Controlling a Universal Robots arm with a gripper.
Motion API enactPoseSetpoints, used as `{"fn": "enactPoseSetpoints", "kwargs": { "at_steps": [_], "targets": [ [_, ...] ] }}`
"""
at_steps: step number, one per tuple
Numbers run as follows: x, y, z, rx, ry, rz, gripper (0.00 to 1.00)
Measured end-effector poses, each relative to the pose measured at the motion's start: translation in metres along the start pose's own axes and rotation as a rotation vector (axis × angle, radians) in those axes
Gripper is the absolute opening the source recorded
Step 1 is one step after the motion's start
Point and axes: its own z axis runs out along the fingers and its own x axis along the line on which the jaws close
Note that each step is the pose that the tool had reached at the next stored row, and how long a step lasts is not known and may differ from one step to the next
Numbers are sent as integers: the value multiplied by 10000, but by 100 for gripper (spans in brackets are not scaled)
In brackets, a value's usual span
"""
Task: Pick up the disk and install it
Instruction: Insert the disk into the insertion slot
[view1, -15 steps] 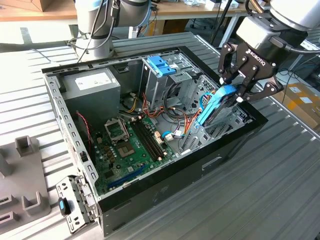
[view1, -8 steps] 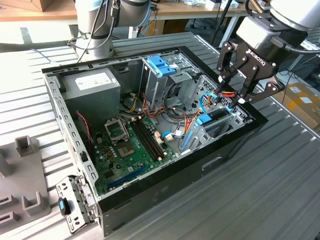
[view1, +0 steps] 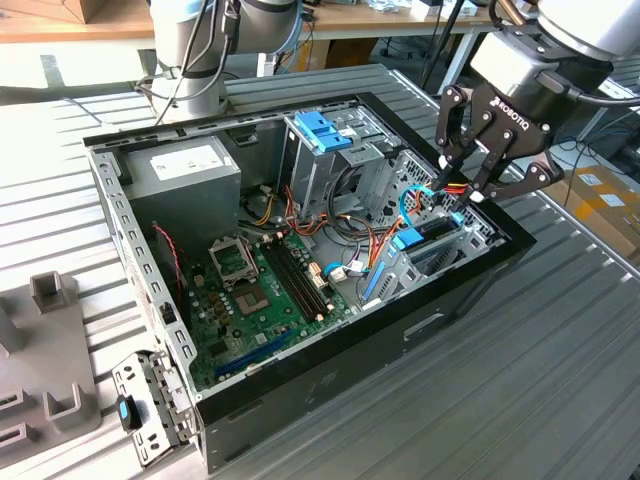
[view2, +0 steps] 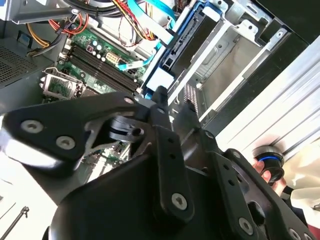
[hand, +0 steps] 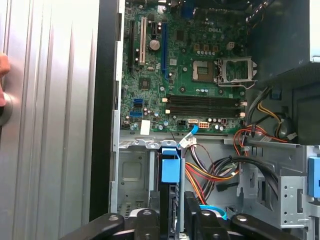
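Open computer case (view1: 330, 372) lies on the ribbed metal table (view1: 520, 390). The disk (view1: 410, 240) stands on edge in the drive bay at the end of the case toward the exterior view's right — blue rail uppermost, just beside the motherboard (view1: 250, 295). The gripper (view1: 467, 200) hangs right over it, down at its upper edge — partly open; closing or not, cannot tell. Grey power supply (view1: 185, 172) sits well apart.

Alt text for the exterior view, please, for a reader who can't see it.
A robot gripper hangs over the disk, which stands on edge in a bay at the exterior view's right of an open computer case. The motherboard lies exposed; the case sits on a ribbed metal table.
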Motion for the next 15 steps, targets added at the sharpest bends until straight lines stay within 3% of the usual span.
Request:
{"fn": "enactPoseSetpoints", "kwargs": {
  "at_steps": [1, 2, 4, 9, 15],
  "targets": [
    [-8, -1, 8, -3, 1, 1, 24],
    [-12, -4, 19, -7, 0, 2, 24],
    [-21, -12, 74, -20, -2, 2, 11],
    [-20, -53, 88, -27, -1, 3, 11],
    [-20, -149, 84, -30, -1, 2, 11]
  ]
}}
